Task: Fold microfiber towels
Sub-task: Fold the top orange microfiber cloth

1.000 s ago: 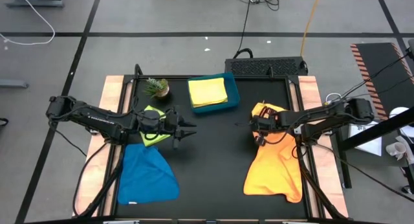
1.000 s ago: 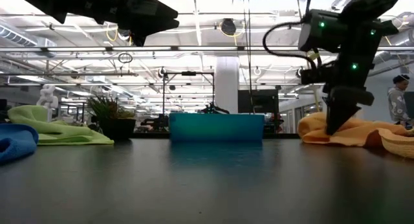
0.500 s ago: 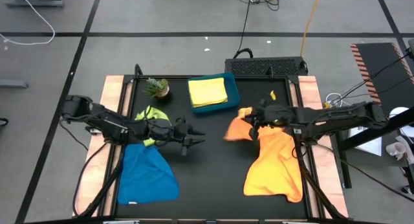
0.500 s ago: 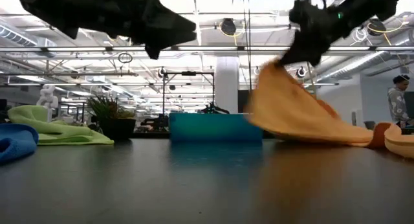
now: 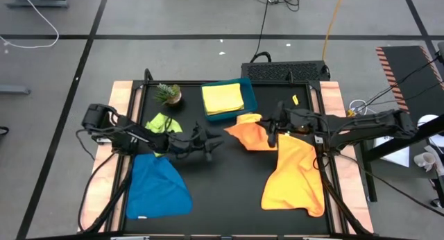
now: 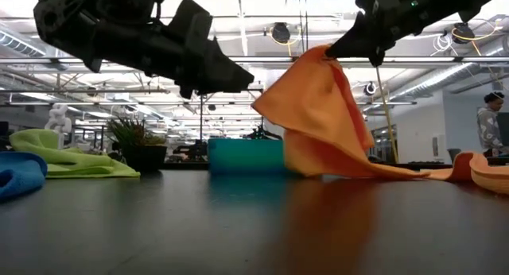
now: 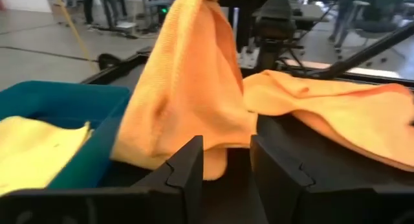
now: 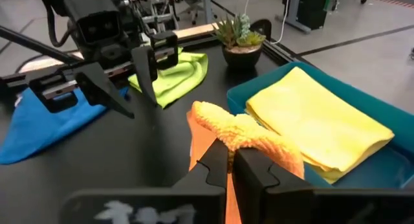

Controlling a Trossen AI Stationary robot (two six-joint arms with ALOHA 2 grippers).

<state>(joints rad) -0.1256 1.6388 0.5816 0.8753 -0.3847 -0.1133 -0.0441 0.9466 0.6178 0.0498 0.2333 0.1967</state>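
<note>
Right gripper [image 5: 272,130], centre-right of the high view: fingers clamped on an orange towel [image 5: 295,167], one corner lifted off the black tabletop [image 5: 229,177], the rest trailing toward the lower right. Left gripper [image 5: 216,144] at frame centre, fingers apart, holding nothing. Blue towel [image 5: 158,186] lower left; lime green towel [image 5: 164,123] above it. Yellow towel [image 5: 223,98] lies in the teal tray [image 5: 248,109], upper centre.

The orange towel [image 5: 253,134] hung lifted by a corner mid-table; the rest of it [image 5: 295,177] sprawled by the right edge. Blue towel [image 5: 158,186] and lime towel [image 5: 163,123] lay left; the folded yellow towel [image 5: 223,98] sat at the back edge.
</note>
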